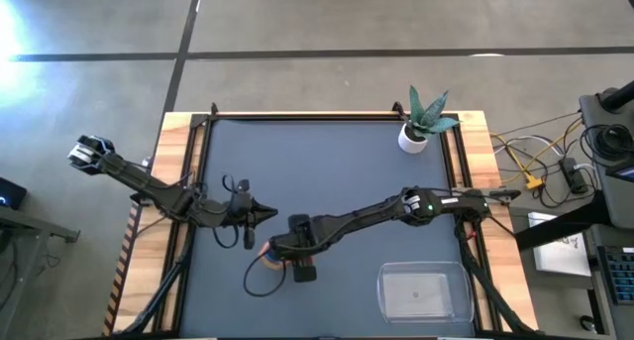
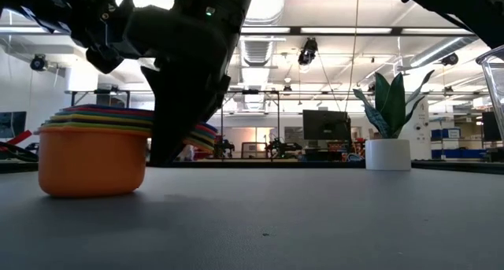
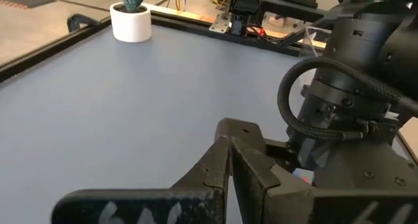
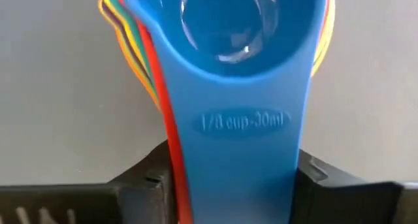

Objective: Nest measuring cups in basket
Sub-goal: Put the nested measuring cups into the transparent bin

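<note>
The measuring cups (image 2: 90, 156) stand nested in one stack on the table, with the orange cup at the bottom and the small blue cup (image 4: 228, 28) on top. In the high view the stack (image 1: 268, 258) is near the front, left of centre. My right gripper (image 4: 232, 181) is at the stack's handles and closing on them; it also shows in the high view (image 1: 287, 253). My left gripper (image 1: 267, 214) is shut and empty just behind the stack, and its fingers (image 3: 228, 159) are together. The clear basket (image 1: 382, 281) stands empty at the front right. My right gripper is closing on the stacked flat handles (image 4: 241, 139) at their two long edges, one finger on each side. The blue handle is uppermost, with the red and other handles under it. The fingers point down beside the handles. The stack stands upright with the orange cup's base (image 2: 90, 190) on the table.
A small white plant pot (image 1: 413, 137) stands at the far right of the table; it also shows in the low view (image 2: 387, 153). The right arm (image 1: 396, 206) stretches across the middle of the table. Cables and equipment lie beyond the right edge.
</note>
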`<state>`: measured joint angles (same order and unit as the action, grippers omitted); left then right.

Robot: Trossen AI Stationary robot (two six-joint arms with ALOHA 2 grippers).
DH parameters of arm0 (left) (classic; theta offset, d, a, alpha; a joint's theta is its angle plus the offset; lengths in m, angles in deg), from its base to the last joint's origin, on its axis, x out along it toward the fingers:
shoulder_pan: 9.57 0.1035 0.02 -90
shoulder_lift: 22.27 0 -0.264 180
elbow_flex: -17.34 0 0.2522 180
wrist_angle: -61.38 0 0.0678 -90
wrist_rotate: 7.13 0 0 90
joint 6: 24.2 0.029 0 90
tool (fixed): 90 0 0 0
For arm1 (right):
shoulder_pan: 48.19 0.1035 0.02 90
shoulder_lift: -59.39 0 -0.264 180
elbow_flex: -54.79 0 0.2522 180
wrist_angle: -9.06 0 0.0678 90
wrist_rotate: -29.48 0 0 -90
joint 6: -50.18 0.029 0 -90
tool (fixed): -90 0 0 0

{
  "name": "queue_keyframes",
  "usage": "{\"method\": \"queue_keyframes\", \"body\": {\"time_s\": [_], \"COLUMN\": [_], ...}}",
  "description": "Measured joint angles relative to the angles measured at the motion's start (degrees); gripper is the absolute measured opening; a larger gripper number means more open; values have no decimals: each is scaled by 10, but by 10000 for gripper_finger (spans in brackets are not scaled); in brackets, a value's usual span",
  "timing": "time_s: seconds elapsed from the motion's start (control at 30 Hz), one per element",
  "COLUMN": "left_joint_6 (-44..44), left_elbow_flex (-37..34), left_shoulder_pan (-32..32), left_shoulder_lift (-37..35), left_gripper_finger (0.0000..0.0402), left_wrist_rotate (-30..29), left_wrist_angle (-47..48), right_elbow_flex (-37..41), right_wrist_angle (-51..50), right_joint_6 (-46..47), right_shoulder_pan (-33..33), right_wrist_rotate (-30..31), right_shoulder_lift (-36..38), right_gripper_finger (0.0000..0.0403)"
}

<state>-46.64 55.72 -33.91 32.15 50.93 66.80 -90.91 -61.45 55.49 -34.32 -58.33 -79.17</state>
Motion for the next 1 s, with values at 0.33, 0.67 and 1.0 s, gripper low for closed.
{"method": "queue_keyframes", "body": {"time_s": [0.33,0.67,1.0], "left_joint_6": [-6,19,14], "left_elbow_flex": [0,0,0], "left_shoulder_pan": [0,1,1], "left_shoulder_lift": [7,6,6], "left_gripper_finger": [0,0,0], "left_wrist_rotate": [0,-3,-4], "left_wrist_angle": [0,0,0], "right_elbow_flex": [0,0,0], "right_wrist_angle": [-1,-12,-51], "right_joint_6": [-9,-6,12], "right_shoulder_pan": [0,1,2], "right_wrist_rotate": [12,25,25], "right_shoulder_lift": [0,0,0], "right_gripper_finger": [142,132,131]}}
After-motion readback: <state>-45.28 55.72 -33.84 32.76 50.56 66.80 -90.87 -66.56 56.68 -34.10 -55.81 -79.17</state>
